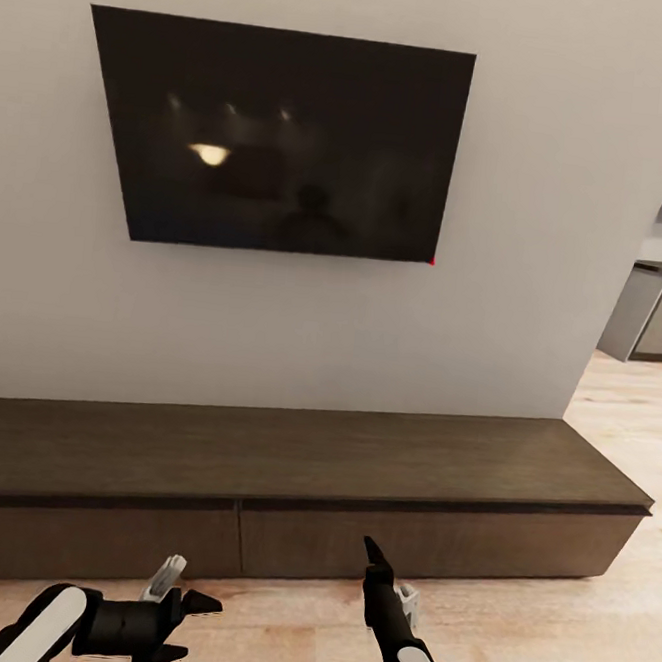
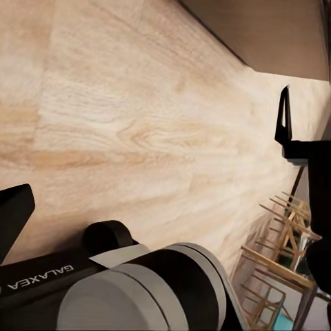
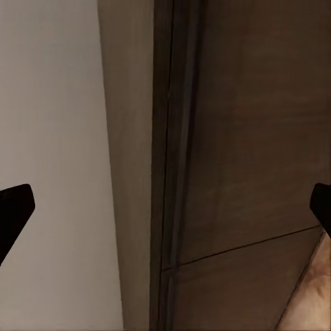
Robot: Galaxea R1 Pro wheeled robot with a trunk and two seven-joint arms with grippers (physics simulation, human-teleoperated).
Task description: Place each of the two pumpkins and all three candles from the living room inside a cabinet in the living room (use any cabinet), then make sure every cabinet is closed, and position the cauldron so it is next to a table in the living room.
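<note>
Head view is showing a long, low dark-brown cabinet (image 1: pixel 289 468) running along a pale wall, with a dark television (image 1: pixel 278 136) mounted above it. Both wide, handle-less drawer fronts facing the robot are sitting shut, meeting at a thin vertical seam near the middle. Light wood floor (image 1: pixel 566 633) is stretching out in front, and a grey kitchen unit (image 1: pixel 659 315) is peeking in at the far right.

Low in this view, the right gripper (image 1: pixel 370 553) is pointing toward the right-hand drawer front, close to its lower edge; whether it is touching is unclear. Its fingers are spread wide and holding nothing: in the right wrist view the two dark tips are sitting at opposite edges, with the drawer front and the cabinet top's edge between them. The left gripper (image 1: pixel 190 625) is hovering over the floor just in front of the left drawer, also spread and empty.

No pumpkins or candles are appearing anywhere here.

The step in hand is probably opening a drawer. With no handle, a fingertip should be catching the shadowed gap under the top board, then pulling straight back toward the robot, keeping the pull level so the tip is not slipping out.
</note>
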